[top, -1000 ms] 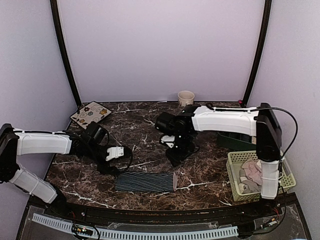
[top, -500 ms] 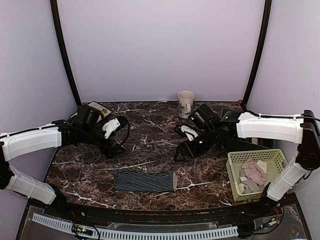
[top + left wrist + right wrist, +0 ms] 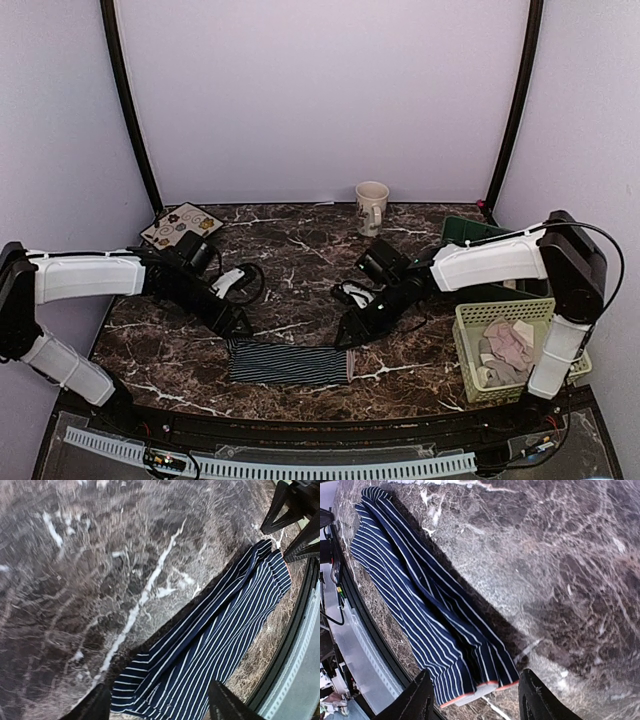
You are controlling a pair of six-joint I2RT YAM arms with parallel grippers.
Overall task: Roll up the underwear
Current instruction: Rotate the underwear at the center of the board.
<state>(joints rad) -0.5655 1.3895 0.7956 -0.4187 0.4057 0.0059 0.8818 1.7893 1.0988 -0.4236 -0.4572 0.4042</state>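
The navy underwear (image 3: 290, 363) with thin white stripes lies folded into a long flat band near the table's front edge. My left gripper (image 3: 238, 325) hovers at its left end, jaws open on either side of the striped cloth (image 3: 215, 635), with nothing held. My right gripper (image 3: 350, 335) is at the right end, also open, its fingers straddling the orange-trimmed hem of the cloth (image 3: 425, 605). In the wrist views the left gripper (image 3: 160, 707) and the right gripper (image 3: 477, 697) each show only dark fingertips. The pink underwear (image 3: 505, 345) lies in a basket at the right.
A yellow-green basket (image 3: 462, 345) stands at the front right, with a dark green bin (image 3: 470, 235) behind it. A beige mug (image 3: 372, 200) sits at the back centre. A patterned tile (image 3: 181, 228) lies at the back left. A white rail (image 3: 270, 465) runs along the front.
Both arms have moved only a little and are still near the two ends of the striped underwear. The cloth has not moved.
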